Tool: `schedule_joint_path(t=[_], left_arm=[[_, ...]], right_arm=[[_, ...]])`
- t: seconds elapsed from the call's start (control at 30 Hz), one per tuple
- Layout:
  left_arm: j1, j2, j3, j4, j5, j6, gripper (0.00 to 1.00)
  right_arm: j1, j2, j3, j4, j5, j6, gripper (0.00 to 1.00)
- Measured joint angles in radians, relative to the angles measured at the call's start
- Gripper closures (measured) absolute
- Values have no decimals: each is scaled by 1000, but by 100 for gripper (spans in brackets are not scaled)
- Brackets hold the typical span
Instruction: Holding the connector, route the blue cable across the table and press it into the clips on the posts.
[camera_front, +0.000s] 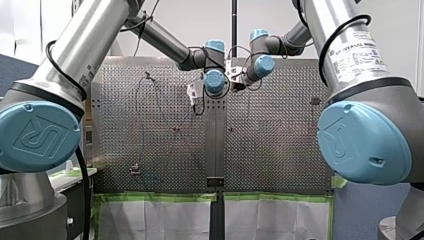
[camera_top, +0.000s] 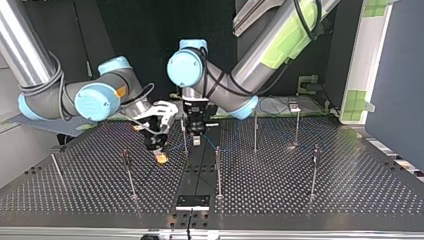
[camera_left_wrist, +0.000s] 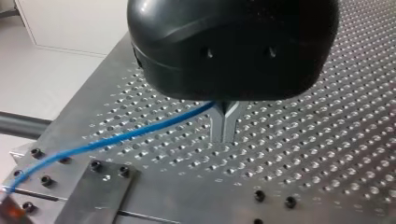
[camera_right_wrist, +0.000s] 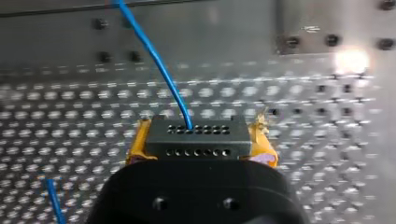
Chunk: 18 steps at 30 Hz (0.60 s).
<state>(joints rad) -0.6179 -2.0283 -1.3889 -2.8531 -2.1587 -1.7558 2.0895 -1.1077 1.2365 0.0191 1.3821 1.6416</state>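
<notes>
In the right wrist view my right gripper is shut on a dark grey connector, with a yellow pad on each side of it. The blue cable leaves the connector's face and runs ahead over the perforated table. In the left wrist view my left gripper has its metal fingers shut, and the blue cable enters between them at their base. In the top view both grippers hang close together near the table's middle: my right gripper and my left gripper, with the cable beside a post.
Thin upright posts stand around the table in the top view, such as one in front of my left gripper, one toward the left and one at the right. A black plate lies at the near edge.
</notes>
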Motion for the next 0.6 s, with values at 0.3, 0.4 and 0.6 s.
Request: schedule_joint_path(t=[0.3, 0.4, 0.6], left_arm=[[7, 0, -72, 72, 8, -3, 100], [11, -1, -97, 97, 19, -2, 100], [17, -1, -147, 147, 51, 0, 100]], right_arm=[[-11, -1, 69, -5, 6, -21, 100], [-16, -1, 95, -7, 8, -28, 100], [-20, -8, 145, -17, 10, -44, 100]])
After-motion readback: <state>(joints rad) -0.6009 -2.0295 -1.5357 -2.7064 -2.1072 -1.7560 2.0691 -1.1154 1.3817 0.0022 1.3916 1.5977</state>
